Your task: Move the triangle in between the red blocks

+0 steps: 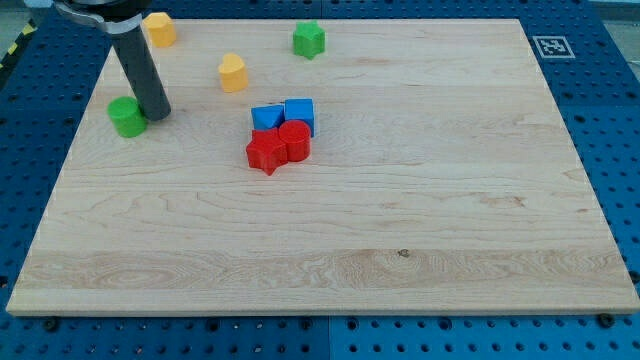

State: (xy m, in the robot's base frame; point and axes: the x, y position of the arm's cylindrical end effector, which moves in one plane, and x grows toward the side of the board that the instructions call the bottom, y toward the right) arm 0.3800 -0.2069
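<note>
A blue triangle block lies just left of a blue cube, touching it. Right below them sit two red blocks: a red star-like block and a red round block, touching each other and the blue ones. My tip is far to the left of this cluster, right beside a green round block, on that block's right.
A yellow block lies above and left of the cluster. Another yellow block sits at the top left behind the rod. A green star-like block is near the top edge. The wooden board rests on a blue pegboard.
</note>
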